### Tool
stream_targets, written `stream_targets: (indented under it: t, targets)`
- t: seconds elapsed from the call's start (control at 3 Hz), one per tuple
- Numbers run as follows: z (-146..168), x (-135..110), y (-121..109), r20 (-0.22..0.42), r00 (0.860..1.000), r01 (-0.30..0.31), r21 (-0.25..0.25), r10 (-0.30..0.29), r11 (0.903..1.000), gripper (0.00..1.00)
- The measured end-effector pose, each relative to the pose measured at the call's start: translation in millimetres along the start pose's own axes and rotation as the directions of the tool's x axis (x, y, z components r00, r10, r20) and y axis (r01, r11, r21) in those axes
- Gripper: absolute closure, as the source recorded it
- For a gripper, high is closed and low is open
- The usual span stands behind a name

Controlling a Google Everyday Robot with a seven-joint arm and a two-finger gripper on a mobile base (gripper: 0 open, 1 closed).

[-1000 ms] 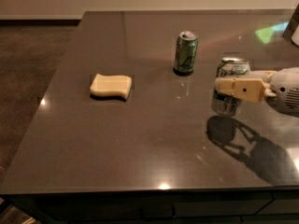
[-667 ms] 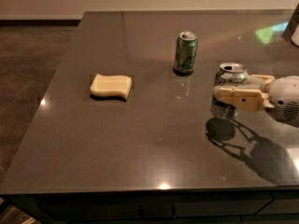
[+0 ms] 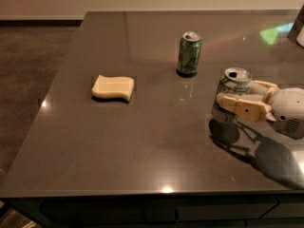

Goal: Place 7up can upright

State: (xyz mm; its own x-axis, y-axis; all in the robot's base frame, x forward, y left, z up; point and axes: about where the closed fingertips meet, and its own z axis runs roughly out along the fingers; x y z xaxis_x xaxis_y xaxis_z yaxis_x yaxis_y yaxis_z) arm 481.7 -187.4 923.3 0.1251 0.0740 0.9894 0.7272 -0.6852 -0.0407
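The 7up can (image 3: 233, 81) is silvery with green print and stands upright at the right side of the dark table (image 3: 156, 146), its open top facing up. My gripper (image 3: 236, 95) reaches in from the right edge of the camera view. Its cream fingers (image 3: 244, 107) sit on either side of the can's body and are shut on it. The can's base is at or just above the tabletop; I cannot tell which.
A darker all-green can (image 3: 189, 53) stands upright behind and left of the 7up can. A yellow sponge (image 3: 113, 88) lies at the left middle of the table. The table's left and front edges drop off to carpet floor.
My gripper has moved lower with the 7up can, down toward the tabletop. The green can and the sponge have not moved.
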Motion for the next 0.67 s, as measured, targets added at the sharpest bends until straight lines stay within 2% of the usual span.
stream_targets:
  t: [0.33,0.67]
  targets:
    - [1.4,-8.1,4.7,-0.033,0.999,-0.02,0.006,0.02,0.9998,0.83]
    - [3.5,-16.8,9.6,-0.053,0.998,-0.021,0.004,0.022,0.9998,0.59]
